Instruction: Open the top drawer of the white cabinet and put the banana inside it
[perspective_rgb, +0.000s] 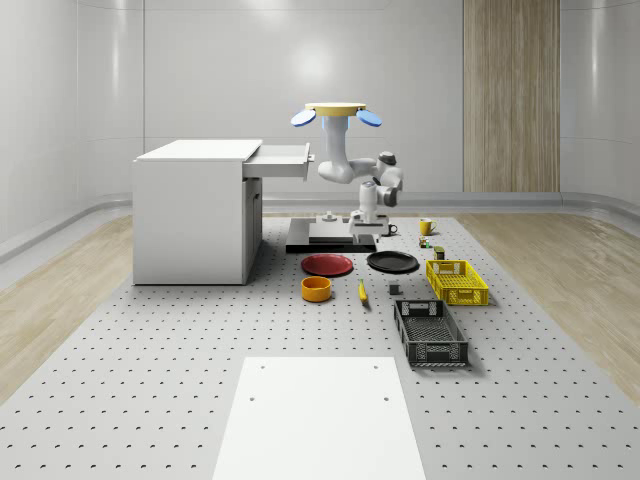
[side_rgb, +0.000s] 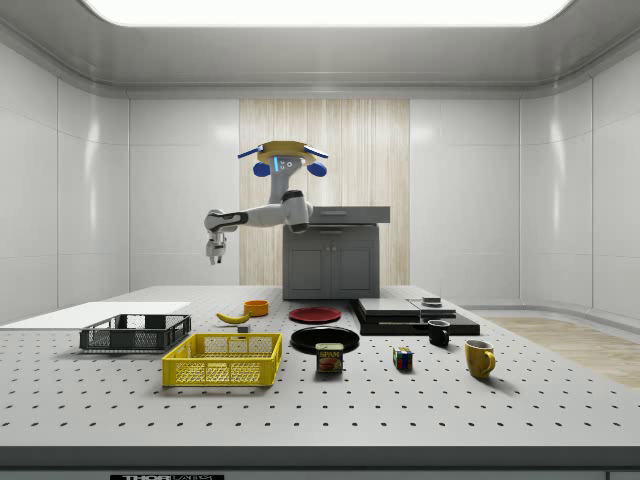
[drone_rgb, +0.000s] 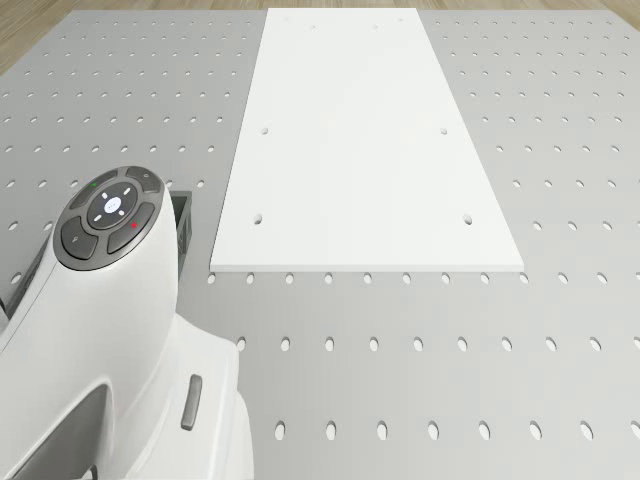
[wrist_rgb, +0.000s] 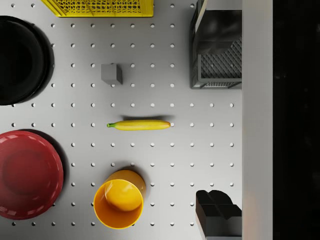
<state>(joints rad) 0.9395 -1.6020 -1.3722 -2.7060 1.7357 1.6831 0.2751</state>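
The banana (wrist_rgb: 140, 125) lies flat on the perforated table, also seen as the banana (perspective_rgb: 362, 290) between an orange bowl and the crates, and as the banana (side_rgb: 233, 317). The white cabinet (perspective_rgb: 190, 210) stands at the whole-scene view's left with its top drawer (perspective_rgb: 285, 160) pulled out. The drone (perspective_rgb: 335, 112) hovers beside the open drawer, its arm bent downward. My gripper (perspective_rgb: 360, 228) hangs well above the table, short of the banana, and holds nothing. It is open: in the wrist view the gripper (wrist_rgb: 216, 122) has its fingertips (wrist_rgb: 218, 212) spread wide, with the banana lying off to one side.
An orange bowl (perspective_rgb: 316, 289), red plate (perspective_rgb: 328, 264) and black plate (perspective_rgb: 392, 261) surround the banana. A yellow crate (perspective_rgb: 456, 280) and black crate (perspective_rgb: 430, 333) sit to the right. A small grey cube (wrist_rgb: 111, 73) lies nearby. A white board (perspective_rgb: 320, 415) lies in front.
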